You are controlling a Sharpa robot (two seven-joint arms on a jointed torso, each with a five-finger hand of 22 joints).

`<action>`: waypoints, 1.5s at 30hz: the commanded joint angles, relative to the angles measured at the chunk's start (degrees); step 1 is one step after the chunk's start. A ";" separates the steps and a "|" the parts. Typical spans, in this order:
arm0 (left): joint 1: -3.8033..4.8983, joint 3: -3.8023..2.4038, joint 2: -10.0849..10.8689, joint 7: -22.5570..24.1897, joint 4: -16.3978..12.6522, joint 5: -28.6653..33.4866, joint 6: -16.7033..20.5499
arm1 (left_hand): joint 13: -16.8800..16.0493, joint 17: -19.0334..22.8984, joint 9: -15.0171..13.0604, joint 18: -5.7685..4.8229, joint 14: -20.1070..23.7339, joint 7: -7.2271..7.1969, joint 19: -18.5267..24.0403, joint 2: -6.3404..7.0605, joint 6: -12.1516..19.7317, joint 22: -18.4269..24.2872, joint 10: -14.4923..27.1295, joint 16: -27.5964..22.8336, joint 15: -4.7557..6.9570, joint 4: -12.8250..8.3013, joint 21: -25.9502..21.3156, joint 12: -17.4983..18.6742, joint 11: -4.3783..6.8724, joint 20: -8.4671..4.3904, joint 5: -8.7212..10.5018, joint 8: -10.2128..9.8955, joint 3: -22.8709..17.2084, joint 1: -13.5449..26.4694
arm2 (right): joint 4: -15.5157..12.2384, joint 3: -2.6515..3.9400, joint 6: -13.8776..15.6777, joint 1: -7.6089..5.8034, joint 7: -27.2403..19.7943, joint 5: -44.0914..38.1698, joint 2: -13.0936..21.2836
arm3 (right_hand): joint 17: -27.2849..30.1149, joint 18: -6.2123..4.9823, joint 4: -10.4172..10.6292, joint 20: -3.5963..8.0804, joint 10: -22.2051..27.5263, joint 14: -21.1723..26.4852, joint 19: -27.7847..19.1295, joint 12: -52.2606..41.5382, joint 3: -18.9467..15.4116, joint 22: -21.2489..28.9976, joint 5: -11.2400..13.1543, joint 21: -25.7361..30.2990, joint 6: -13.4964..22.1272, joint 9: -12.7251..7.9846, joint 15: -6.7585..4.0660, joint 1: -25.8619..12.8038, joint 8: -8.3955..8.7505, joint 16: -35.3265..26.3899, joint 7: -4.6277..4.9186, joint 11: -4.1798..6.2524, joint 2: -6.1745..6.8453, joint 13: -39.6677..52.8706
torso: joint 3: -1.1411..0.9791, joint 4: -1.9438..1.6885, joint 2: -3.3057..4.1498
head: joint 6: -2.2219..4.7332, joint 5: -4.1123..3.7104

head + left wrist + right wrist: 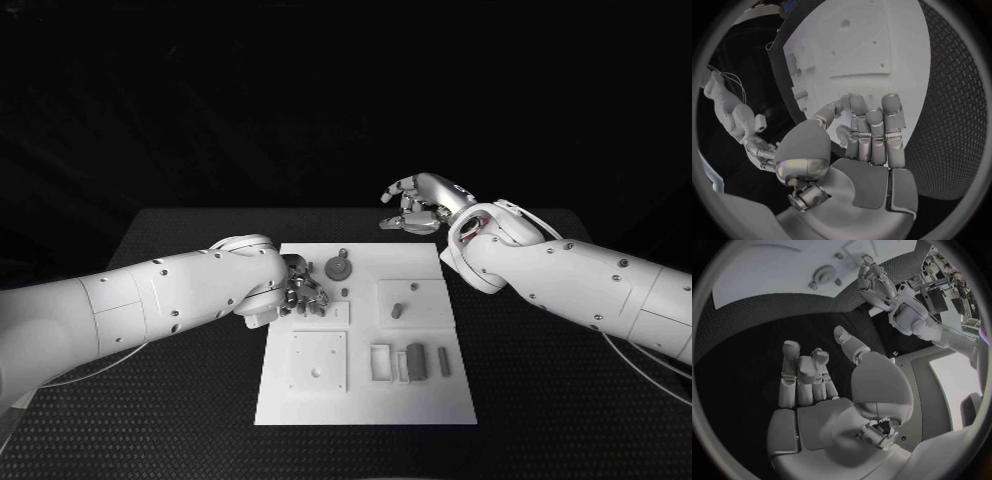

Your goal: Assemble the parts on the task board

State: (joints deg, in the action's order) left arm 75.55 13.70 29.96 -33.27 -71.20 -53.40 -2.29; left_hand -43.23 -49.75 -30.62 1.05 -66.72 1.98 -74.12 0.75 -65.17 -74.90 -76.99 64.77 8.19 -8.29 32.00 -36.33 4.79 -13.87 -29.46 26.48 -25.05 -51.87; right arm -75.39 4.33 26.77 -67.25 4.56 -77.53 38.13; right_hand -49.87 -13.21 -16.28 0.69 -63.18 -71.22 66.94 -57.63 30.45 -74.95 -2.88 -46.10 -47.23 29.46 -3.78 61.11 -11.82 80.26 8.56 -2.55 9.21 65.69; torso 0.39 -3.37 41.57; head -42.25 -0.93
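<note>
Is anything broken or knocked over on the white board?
Nothing stands out. The task board lies flat on the black table, the grey parts sit tidy on it, and nothing looks cracked or spilled. The left hand is over the board; the right hand is beyond it.

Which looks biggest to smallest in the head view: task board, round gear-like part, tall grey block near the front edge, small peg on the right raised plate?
1. task board
2. round gear-like part
3. tall grey block, close to the gear in apparent size and nearer the camera, so this pair is unsure
4. small peg
</note>
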 commanded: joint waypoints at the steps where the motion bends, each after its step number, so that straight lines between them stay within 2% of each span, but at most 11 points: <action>1: -0.13 -0.06 -0.19 0.30 -0.07 -1.29 -0.95 | -0.09 0.09 -9.35 1.49 0.34 -1.96 -0.07 -0.66 -3.57 -1.18 -0.20 0.35 0.84 -6.54 0.28 -0.35 0.27 -0.41 -0.22 1.73 -6.84 -0.36 | -0.12 0.03 -0.74 -0.02 -0.34 0.00 -0.05 | -0.07 -1.79 0.00 0.09 0.47 0.37 -0.33 -0.19 -0.48 -1.02 0.09 0.30 -0.15 0.07 -0.11 0.35 -0.23 -0.11 0.45 0.13 -0.14 -0.09 | -0.02 0.04 0.03 | -0.04 0.02; 8: -0.36 -0.06 -0.34 0.51 0.19 -2.18 -0.53 | -0.09 0.13 -9.39 1.48 0.35 -1.95 -0.06 -0.67 -3.55 -1.17 -0.18 0.36 0.84 -6.56 0.29 -0.36 0.26 -0.42 -0.19 1.73 -6.87 -0.31 | -0.13 0.03 -0.85 -0.02 -0.31 0.00 -0.06 | -0.07 -1.79 0.00 0.08 0.48 0.38 -0.34 -0.21 -0.51 -1.02 0.09 0.29 -0.15 0.07 -0.11 0.35 -0.23 -0.10 0.45 0.13 -0.17 -0.11 | -0.05 0.00 0.01 | -0.01 -0.03; 45: -0.46 -0.08 -0.95 1.38 0.27 -3.05 0.09 | -0.07 0.40 -9.61 1.44 0.47 -1.89 0.01 -0.67 -3.35 -1.14 -0.03 0.44 0.84 -6.60 0.29 -0.38 0.22 -0.44 0.17 1.69 -7.05 -0.08 | 0.00 0.03 -1.45 -0.02 0.06 0.00 -0.19 | -0.07 -1.79 0.05 0.04 0.53 0.42 -0.37 -0.36 -0.70 -1.02 0.09 0.28 -0.11 0.06 -0.10 0.25 -0.24 -0.06 0.46 0.11 -0.29 -0.23 | -0.03 -0.03 0.01 | 0.37 -0.28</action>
State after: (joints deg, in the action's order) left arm 75.11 13.67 29.17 -32.68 -70.89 -55.91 -2.20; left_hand -43.25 -49.41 -40.24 1.05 -66.69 1.93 -74.11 0.82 -65.23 -74.92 -77.11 65.00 8.16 -8.21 32.00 -36.33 4.71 -13.93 -28.99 28.11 -25.13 -51.94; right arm -75.35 4.33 26.07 -67.25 4.70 -77.51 38.00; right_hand -49.88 -13.22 -16.27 0.58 -62.99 -71.22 66.84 -57.63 30.13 -74.95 -2.88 -46.10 -47.20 29.45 -3.78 61.11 -11.82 80.26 8.59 -2.34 9.21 65.53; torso 0.34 -3.38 41.58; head -41.91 -1.21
